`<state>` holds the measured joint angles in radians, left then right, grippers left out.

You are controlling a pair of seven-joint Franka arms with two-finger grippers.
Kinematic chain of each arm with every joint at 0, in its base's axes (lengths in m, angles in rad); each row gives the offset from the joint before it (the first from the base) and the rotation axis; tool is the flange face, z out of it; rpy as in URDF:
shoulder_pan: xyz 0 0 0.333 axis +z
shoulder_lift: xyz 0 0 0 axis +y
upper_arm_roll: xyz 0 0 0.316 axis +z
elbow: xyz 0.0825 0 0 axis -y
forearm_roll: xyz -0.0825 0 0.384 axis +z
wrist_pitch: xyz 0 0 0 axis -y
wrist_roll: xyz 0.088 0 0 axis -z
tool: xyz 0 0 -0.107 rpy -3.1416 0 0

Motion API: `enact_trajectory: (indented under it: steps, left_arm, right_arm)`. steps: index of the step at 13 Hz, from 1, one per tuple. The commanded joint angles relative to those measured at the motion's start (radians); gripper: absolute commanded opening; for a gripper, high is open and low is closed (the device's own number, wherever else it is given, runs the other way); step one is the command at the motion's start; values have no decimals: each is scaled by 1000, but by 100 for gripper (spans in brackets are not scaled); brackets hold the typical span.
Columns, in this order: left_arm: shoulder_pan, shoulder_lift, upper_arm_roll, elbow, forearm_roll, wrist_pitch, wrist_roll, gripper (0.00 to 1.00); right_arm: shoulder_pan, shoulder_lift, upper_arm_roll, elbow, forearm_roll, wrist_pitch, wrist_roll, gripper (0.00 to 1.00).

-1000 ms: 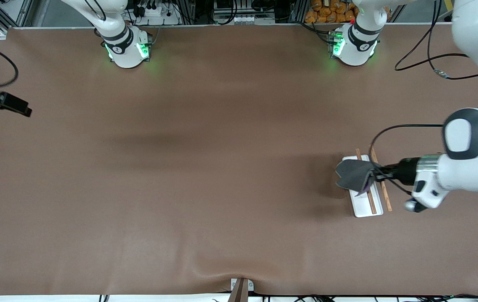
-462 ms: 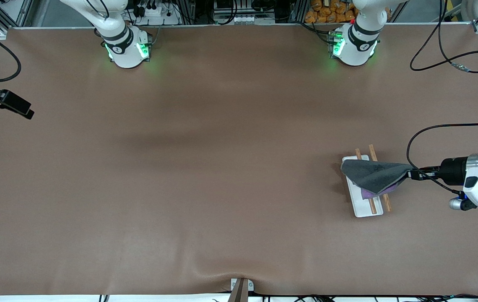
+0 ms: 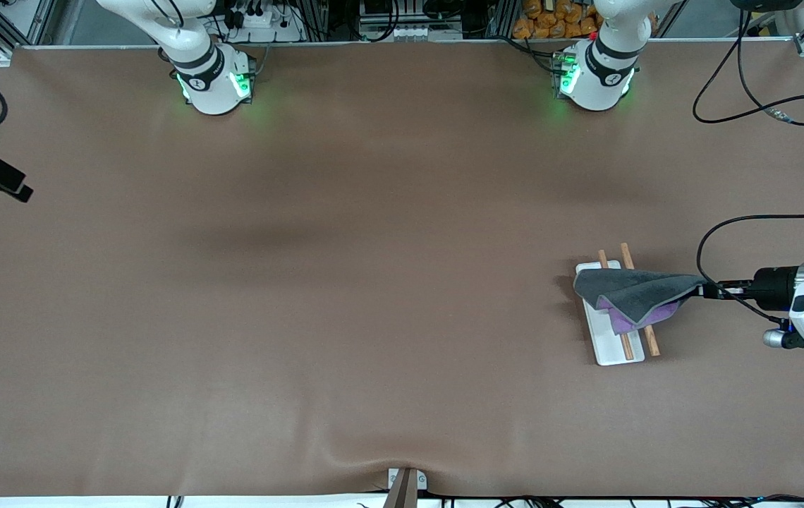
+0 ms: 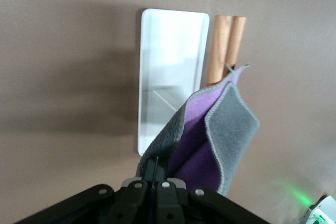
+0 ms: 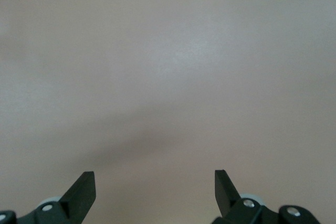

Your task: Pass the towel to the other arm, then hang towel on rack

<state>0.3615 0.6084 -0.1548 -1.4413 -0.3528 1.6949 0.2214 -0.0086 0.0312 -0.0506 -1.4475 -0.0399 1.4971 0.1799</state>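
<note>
The brown table (image 3: 345, 296) carries the rack (image 3: 612, 346) toward the left arm's end: a white tray base with two wooden rods (image 3: 649, 339) over it. The towel (image 3: 631, 296) drapes across the rods, grey face up, purple beneath. The left gripper (image 3: 709, 290), just beside the rack, pinches one towel corner. The right gripper (image 5: 155, 184) waits wide open, holding nothing, over bare table.

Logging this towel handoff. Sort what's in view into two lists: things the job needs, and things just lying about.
Job's own:
- towel, draped over the rack's rods
- rack
- left gripper, shut on a towel corner beside the rack
- right gripper, open, waiting over bare table

Lying about:
- nothing else loose on the table
</note>
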Motion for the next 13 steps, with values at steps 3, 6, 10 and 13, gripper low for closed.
enact_trajectory:
  steps: [3,6,10,13]
  left_arm:
    - [50,13,-8,1,1,-17,58,100]
    - [39,-31,-6,12,46,-49,47,100]
    - [-5,-192,-19,13,161,-87,29,100]
    - [-116,-330,-19,12,260,-100,-133,100]
  right_arm:
    - [36,-33,-61,-40,20,20,-54,100]
    - [35,-30,-48,-33,12,20,-56,100]
    - [26,-27,-37,-13,9,18,-56,100]
    - [4,-27,-37,-11,20,18,-56,100]
